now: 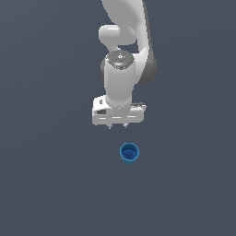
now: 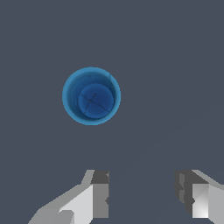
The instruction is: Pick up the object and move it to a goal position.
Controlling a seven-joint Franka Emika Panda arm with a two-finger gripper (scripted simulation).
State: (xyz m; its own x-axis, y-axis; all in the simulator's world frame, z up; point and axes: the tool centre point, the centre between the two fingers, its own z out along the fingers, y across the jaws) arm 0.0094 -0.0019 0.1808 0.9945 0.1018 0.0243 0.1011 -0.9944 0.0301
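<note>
The object, a small bright blue round cup [image 1: 129, 153] with a darker hollow inside, stands upright on the dark grey floor. In the wrist view the cup [image 2: 91, 96] is seen from above, mouth up. My white gripper [image 1: 117, 126] hangs above the floor, a little beyond the cup and slightly toward the exterior view's left. Its fingers [image 2: 98, 194] are spread wide with only floor between them, so the gripper [image 2: 142, 194] is open and apart from the cup.
A plain dark grey floor [image 1: 50, 184] fills both views. The white arm [image 1: 122, 69] rises behind the gripper toward the top of the exterior view.
</note>
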